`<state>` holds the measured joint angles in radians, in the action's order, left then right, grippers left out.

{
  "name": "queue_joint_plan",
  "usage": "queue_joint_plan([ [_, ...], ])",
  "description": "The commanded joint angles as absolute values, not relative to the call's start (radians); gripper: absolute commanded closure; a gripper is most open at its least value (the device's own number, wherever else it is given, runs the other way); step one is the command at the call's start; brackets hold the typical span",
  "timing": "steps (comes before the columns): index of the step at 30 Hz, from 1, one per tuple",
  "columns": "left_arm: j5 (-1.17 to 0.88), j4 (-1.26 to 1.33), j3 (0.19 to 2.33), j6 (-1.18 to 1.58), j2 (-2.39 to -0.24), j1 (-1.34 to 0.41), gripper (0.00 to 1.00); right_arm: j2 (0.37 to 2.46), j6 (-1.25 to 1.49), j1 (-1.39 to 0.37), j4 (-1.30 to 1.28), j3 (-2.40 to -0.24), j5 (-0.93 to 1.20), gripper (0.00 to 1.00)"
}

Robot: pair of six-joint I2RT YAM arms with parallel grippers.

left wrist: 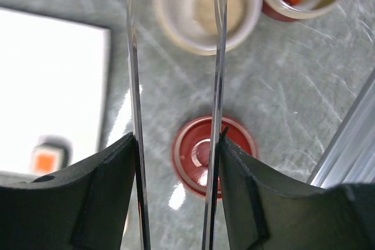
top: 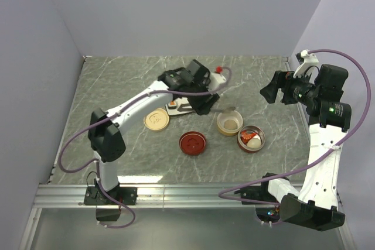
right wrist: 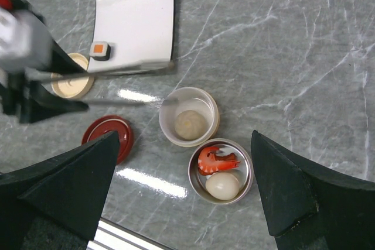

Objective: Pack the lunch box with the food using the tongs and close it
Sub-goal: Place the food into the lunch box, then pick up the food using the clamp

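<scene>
Left gripper [left wrist: 179, 144] is pinching the tongs [left wrist: 220, 57] loosely, blades parted to clear the beige ball [left wrist: 202, 13]; right gripper [right wrist: 184, 139] is idling, fingers spread

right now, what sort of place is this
Probably a robot lab bench, not a kitchen: plain walls box in a marble-look table, a left arm and right arm are bolted to its near edge, and the shrimp looks like a toy.
</scene>
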<state>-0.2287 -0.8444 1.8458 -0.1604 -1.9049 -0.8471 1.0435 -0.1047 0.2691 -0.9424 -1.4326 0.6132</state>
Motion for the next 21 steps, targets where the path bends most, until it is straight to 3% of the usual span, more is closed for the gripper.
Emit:
queue_joint_plan([
  [1,-0.285,-0.856,1.832,-0.164,-1.767,-0.735,0.4,1.025,-0.109,0.278,-0.911,-1.434,0.621,0.0],
  [9,-0.324,-0.894,1.677,-0.285,-1.635,-0.528,0.39,1.032,-0.109,0.278,-0.902,-1.416,0.643,0.0],
  [15,-0.406,-0.992,1.654,-0.402,-1.641,-0.37,0.38,1.037,-0.107,0.278,-0.907,-1.427,0.652,0.0],
  [21,-0.364,-0.97,1.571,-0.468,-1.637,-0.279,0.39,1.038,-0.11,0.278,-0.914,-1.434,0.647,0.0],
])
